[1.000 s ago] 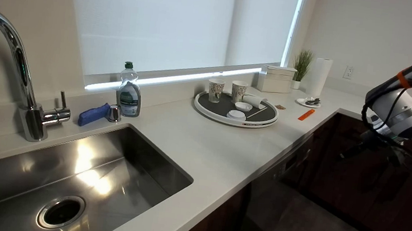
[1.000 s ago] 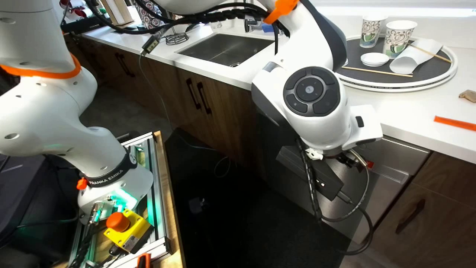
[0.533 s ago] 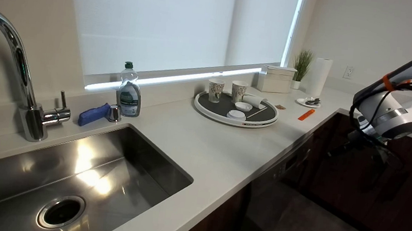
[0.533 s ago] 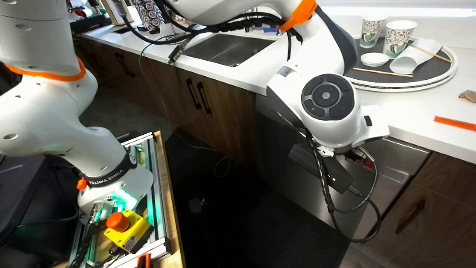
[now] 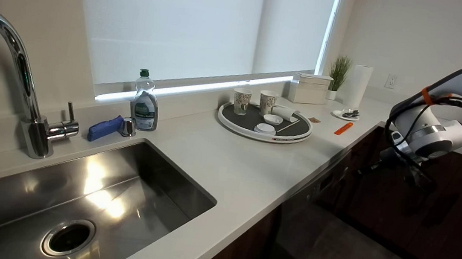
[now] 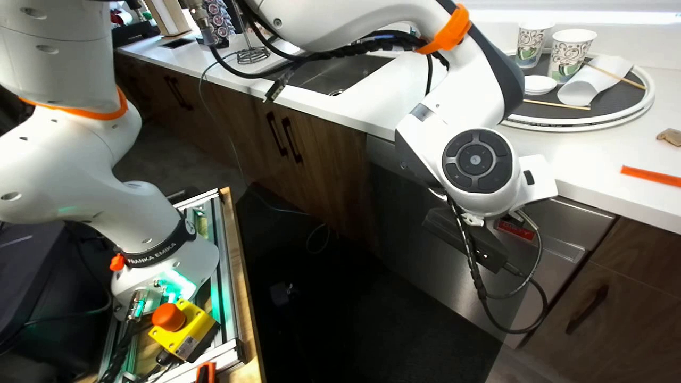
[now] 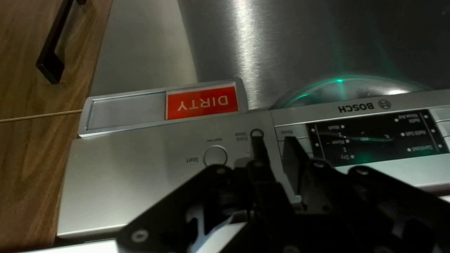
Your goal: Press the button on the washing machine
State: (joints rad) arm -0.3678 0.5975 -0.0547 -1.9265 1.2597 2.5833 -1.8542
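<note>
The dishwasher (image 7: pixel 225 42), a steel-fronted Bosch appliance, fills the wrist view, its labels upside down. Its control strip holds a round Start button (image 7: pixel 215 155) and a smaller round button (image 7: pixel 257 133) marked Extra Shine. My gripper (image 7: pixel 274 140) points at this strip with a narrow gap between its fingers and nothing in it. One fingertip overlaps the lower rim of the Extra Shine button in view; whether it touches cannot be told. The Start button lies a little left of that finger. In an exterior view the machine front (image 6: pixel 404 255) is partly hidden by my arm.
A red DIRTY sign (image 7: pixel 202 103) sits along the strip's edge. Above the machine runs the white countertop (image 6: pixel 590 175), bearing a round tray (image 6: pixel 646 101) with paper cups. A loose cable (image 6: pixel 540 314) hangs from my wrist. Wooden cabinets (image 6: pixel 612 319) flank the machine.
My arm has moved rightward in one exterior view and leftward in another, bringing the wrist along the machine's front. The red sign has come out from behind the wrist.
</note>
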